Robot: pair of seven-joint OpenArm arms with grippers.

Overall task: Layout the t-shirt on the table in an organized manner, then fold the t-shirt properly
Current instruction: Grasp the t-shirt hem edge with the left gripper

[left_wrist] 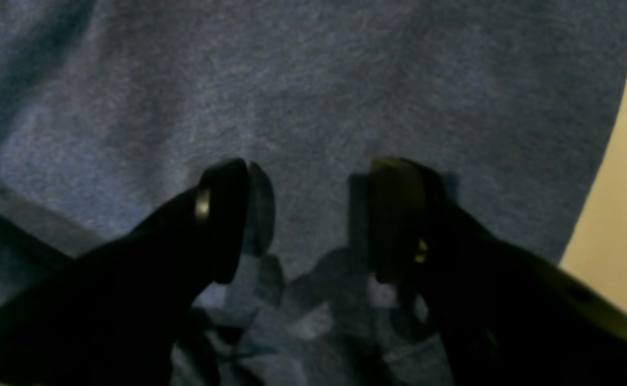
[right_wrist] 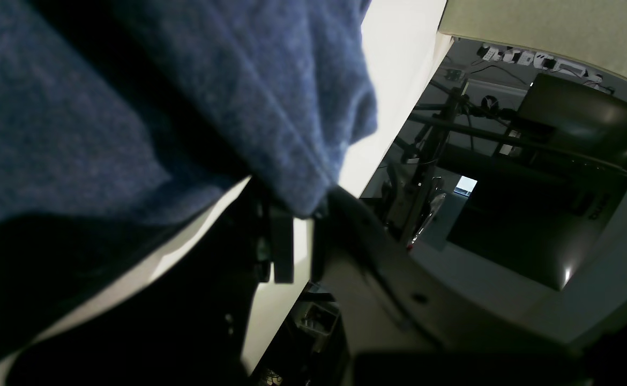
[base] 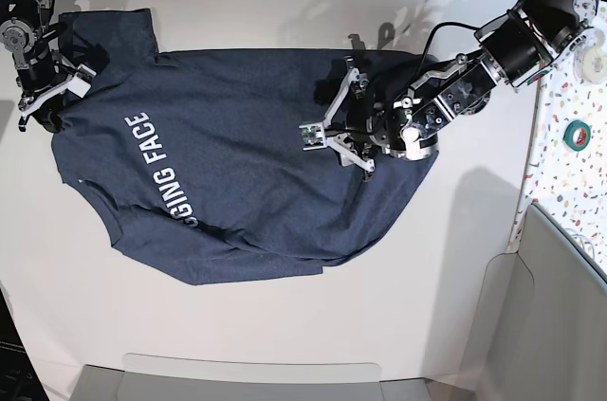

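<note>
The dark navy t-shirt lies spread on the white table, with white lettering "GING FACE" showing near its left side. My left gripper hovers low over the shirt's right part. In the left wrist view this gripper is open, with plain blue cloth between and beyond its black fingers and nothing held. My right gripper is at the shirt's far left edge by the sleeve. In the right wrist view it is shut on a bunched fold of blue cloth lifted over the table edge.
A narrow confetti-speckled surface runs along the right, with a green tape roll on it. A grey panel stands at the bottom right and a grey tray edge along the bottom. Cables lie at the top edge.
</note>
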